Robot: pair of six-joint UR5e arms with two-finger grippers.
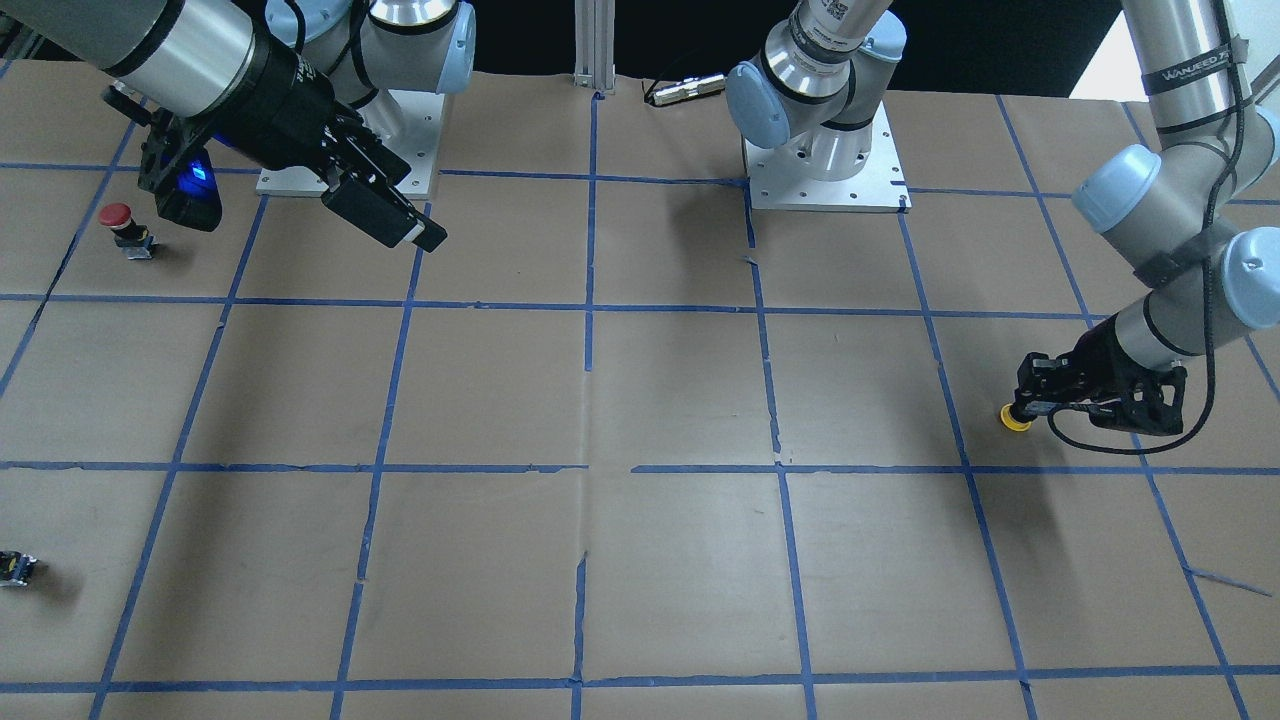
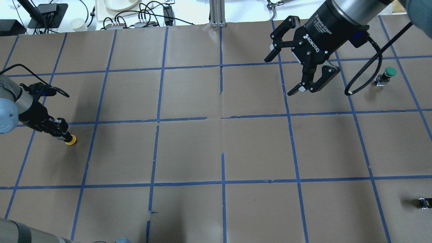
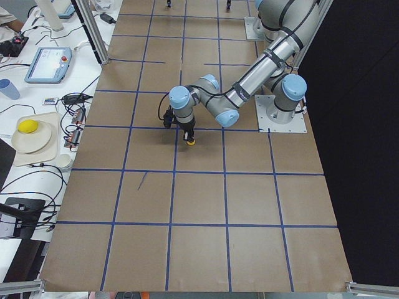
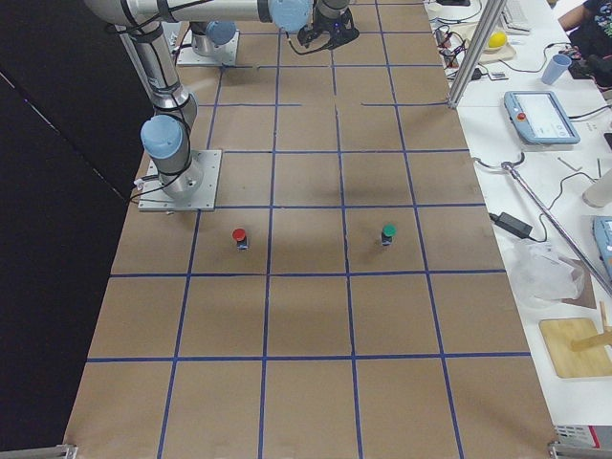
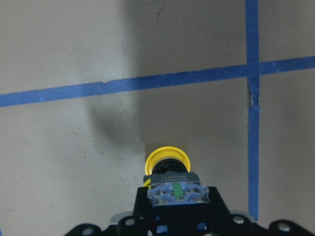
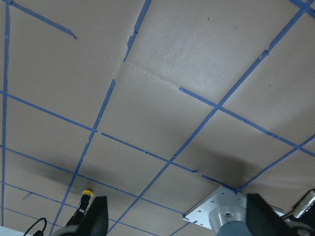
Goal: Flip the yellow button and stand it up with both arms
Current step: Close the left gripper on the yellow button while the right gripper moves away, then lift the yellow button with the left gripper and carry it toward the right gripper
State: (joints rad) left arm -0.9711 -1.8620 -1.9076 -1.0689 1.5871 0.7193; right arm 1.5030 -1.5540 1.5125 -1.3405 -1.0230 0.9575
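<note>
The brown-paper worktop (image 2: 189, 148), gridded with blue tape (image 2: 189, 184), spans the scene. At its left end the left hand (image 2: 64, 135) pinches the small yellow-capped push-button (image 2: 71, 140), cap downward. The right hand (image 2: 282, 75) hangs spread. A cluttered white bench (image 3: 37, 93) runs alongside.

A red-capped push-button (image 1: 124, 229) and a green-capped push-button (image 2: 385, 76) are standing on the brown desk (image 2: 256, 148). A black-grey block (image 2: 425, 203) is lying apart.

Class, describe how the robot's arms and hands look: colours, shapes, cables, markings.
The left arm and right arm are silver tubes with light-blue joint caps. The right hand is black, two-fingered, with white ROBOTIQ lettering, a blue light and a black cable. The left hand is also black.
</note>
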